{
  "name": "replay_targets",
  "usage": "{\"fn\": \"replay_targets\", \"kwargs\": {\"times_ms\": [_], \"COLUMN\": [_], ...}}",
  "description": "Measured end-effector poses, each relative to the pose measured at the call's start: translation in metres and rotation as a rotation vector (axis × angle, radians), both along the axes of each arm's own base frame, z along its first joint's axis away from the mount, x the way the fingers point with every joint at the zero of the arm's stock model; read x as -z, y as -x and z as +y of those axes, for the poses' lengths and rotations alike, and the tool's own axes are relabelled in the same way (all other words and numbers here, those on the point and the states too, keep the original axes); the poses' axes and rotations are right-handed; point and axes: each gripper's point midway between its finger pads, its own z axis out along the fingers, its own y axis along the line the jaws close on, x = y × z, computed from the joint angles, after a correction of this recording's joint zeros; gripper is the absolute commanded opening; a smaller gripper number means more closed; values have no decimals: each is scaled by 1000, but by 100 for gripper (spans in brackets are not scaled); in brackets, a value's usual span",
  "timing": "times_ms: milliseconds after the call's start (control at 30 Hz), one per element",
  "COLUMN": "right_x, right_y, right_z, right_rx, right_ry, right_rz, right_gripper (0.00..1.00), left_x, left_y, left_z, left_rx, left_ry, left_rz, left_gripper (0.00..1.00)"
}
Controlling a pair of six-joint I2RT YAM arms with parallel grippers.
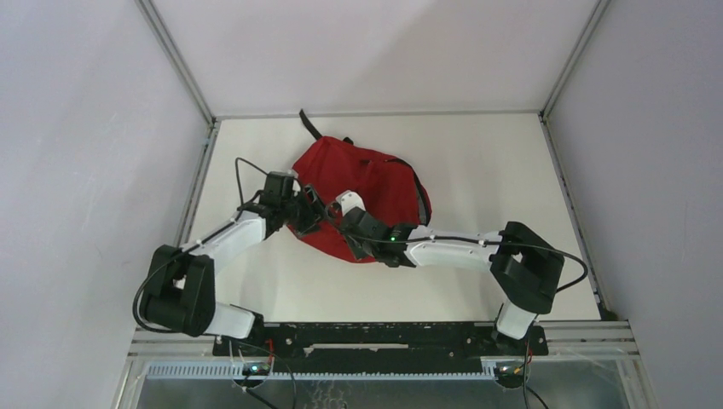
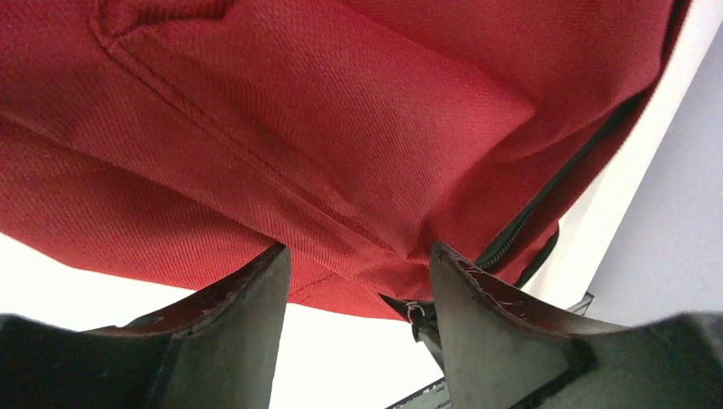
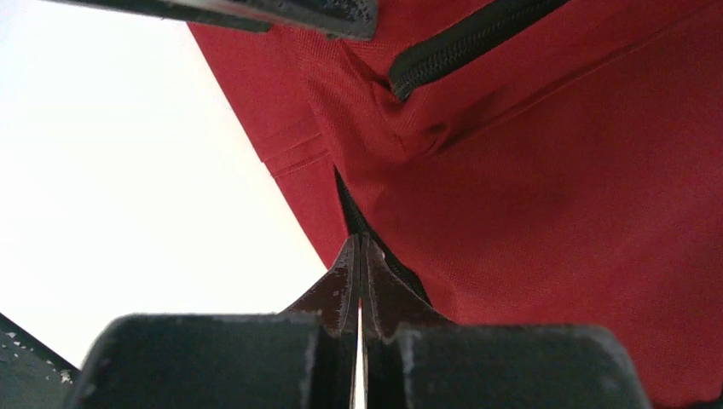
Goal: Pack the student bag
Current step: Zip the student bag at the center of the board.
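The student bag (image 1: 375,183), a soft red backpack with black zip trim, lies on the white table (image 1: 477,170), a black strap trailing at the back. My left gripper (image 1: 309,209) is open at the bag's near-left edge; in the left wrist view (image 2: 358,264) a fold of red fabric (image 2: 341,153) sits between the fingertips. My right gripper (image 1: 348,223) is shut on the thin black zip trim at the bag's near edge, as the right wrist view (image 3: 359,243) shows. The closed zip (image 3: 460,43) runs above it. The bag's inside is hidden.
Grey walls and an aluminium frame (image 1: 205,136) enclose the table on three sides. The two arms meet over the near-left part of the bag. Bare white table lies to the right (image 1: 511,187) and near front (image 1: 341,290).
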Motion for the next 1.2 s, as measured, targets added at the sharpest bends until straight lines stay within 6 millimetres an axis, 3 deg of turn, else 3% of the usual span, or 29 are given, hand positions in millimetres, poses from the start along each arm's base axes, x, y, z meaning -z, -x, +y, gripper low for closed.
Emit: {"fn": "replay_targets", "kwargs": {"times_ms": [167,333,567,833,1000,1200], "right_x": [4,-3,0,5,2,6], "right_y": [7,15,22,27,12,-25], "right_z": [-3,-21,-43,-83,-115,-155], "right_rx": [12,42,106,228,347,524], "right_ry": [-4,-28,-44,-88,-151,-242], "right_rz": [10,2,2,16,25,42], "right_gripper": [0,0,0,0,0,0], "left_x": [16,27,24,12,-2,-9], "left_y": [-3,-5,-8,-15,-20,-21], "left_z": [-1,0,6,52,84,109], "left_rx": [-12,-26,-48,-186,-272,-317], "left_ry": [-6,-20,-31,-39,-52,-74], "left_rz": [37,67,75,84,51,49], "left_gripper": [52,1,0,0,0,0]}}
